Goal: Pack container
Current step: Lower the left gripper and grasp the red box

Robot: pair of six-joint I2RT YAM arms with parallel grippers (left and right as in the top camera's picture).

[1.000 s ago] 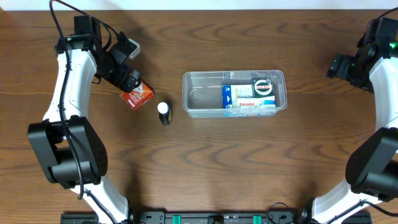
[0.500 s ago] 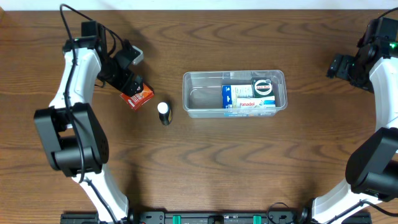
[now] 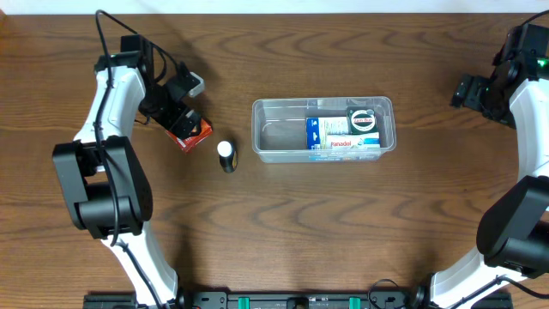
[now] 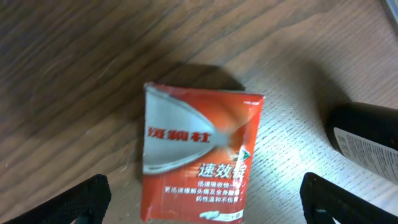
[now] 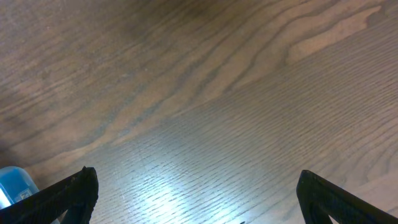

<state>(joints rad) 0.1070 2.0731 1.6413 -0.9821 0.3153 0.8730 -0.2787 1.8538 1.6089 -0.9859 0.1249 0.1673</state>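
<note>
here, the left gripper has come more squarely over the small red medicine box, the arm's elbow having swung inward over the last second. the box itself has not shifted on the wooden table.

in the left wrist view the box lies flat and slightly skewed between the two fingertips. these stand at their widest and touch nothing (no grip yet). the black bottle with a white cap sits just beside the box, its dark body at the right edge of that view.

the clear container rests at the table's centre, well apart from the red box. its right half holds a blue-and-white panadol carton and a dark box with an oval mark; its left half is bare.

the right gripper has stayed at the far right edge, its jaws wide and empty over bare wood.

judgement: the approach to the red box looks nearly complete. the next step is probably to close on it and carry it to the container's free half, with the bottle left to follow.
</note>
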